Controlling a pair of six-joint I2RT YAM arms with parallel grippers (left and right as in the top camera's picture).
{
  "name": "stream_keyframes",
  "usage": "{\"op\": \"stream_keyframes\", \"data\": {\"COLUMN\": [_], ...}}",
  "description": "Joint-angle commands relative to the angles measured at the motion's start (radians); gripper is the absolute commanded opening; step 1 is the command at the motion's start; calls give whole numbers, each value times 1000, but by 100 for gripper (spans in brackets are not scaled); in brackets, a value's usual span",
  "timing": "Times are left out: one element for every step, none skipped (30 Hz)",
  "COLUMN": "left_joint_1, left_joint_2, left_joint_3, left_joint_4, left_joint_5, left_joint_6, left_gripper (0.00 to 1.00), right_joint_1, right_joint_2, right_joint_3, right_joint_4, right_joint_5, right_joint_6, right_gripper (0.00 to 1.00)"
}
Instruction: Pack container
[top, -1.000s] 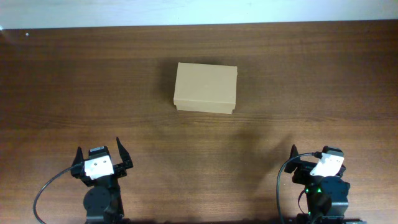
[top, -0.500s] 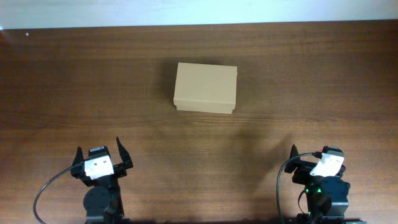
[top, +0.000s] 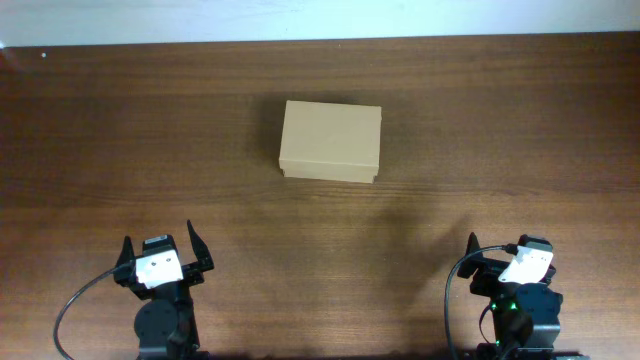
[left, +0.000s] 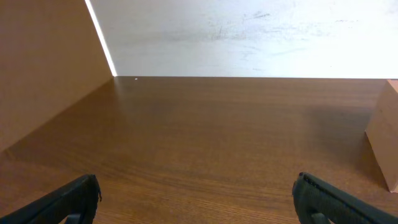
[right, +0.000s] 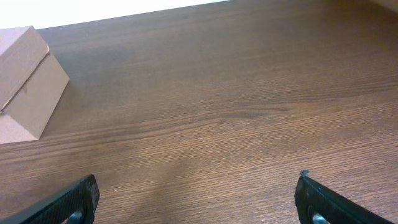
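Observation:
The container (top: 331, 141) is a small plain tan cardboard box with its lid shut, lying on the wooden table at mid-back. Its edge shows at the far right of the left wrist view (left: 385, 137) and at the far left of the right wrist view (right: 28, 81). My left gripper (top: 159, 247) is open and empty at the front left, well short of the box; its fingertips frame bare table (left: 198, 196). My right gripper (top: 500, 250) is open and empty at the front right (right: 198, 199).
The brown wooden table (top: 480, 130) ends at a white wall along the back (top: 320, 18). A brown panel (left: 43, 68) rises at the left of the left wrist view. No other objects are in view.

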Motion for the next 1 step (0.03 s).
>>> {"op": "stream_keyframes", "data": {"left_joint_1": [7], "left_joint_2": [-9], "left_joint_3": [-15], "left_joint_4": [4], "left_joint_5": [0], "left_joint_6": [12], "left_gripper": [99], "right_joint_1": [-8], "right_joint_2": [-8], "right_joint_3": [-8], "right_joint_4": [3], "right_joint_5": [12], "right_joint_6": [7], "right_gripper": [99]}}
